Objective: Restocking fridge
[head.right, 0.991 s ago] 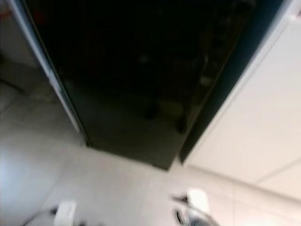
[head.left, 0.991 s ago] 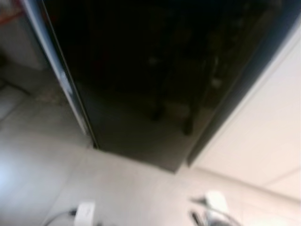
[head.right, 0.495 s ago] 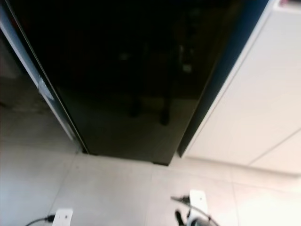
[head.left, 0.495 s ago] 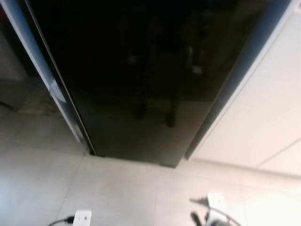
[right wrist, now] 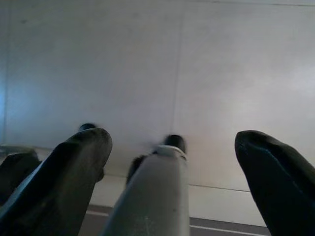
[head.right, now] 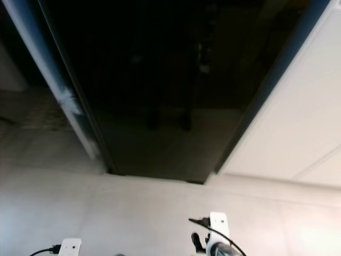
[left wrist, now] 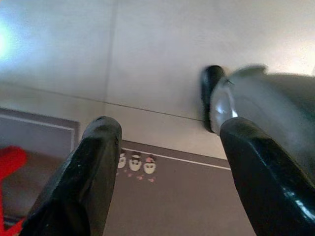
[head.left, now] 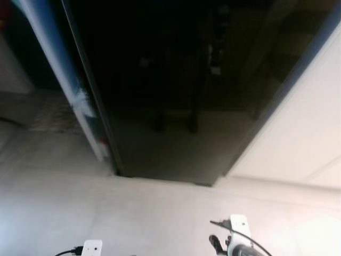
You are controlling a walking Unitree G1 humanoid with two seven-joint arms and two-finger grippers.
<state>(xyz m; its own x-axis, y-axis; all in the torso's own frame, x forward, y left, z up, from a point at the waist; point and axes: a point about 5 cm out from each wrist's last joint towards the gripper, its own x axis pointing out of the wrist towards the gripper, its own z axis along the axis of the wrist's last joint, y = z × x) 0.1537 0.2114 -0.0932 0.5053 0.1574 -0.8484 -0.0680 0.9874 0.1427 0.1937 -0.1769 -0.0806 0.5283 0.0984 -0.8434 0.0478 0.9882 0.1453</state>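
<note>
The fridge (head.left: 176, 90) stands straight ahead, its glossy black door shut, beside a white cabinet (head.left: 298, 138) on the right. Both arms hang low over the pale tiled floor (head.right: 133, 213), the left gripper (left wrist: 167, 162) and right gripper (right wrist: 172, 162) spread wide and holding nothing. What looks like a grey mat (left wrist: 172, 196) lies below, blurred.

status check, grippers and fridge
Left gripper open, empty, over floor. Right gripper open, empty. Black fridge door shut, straight ahead. Nothing in the way on the floor.
</note>
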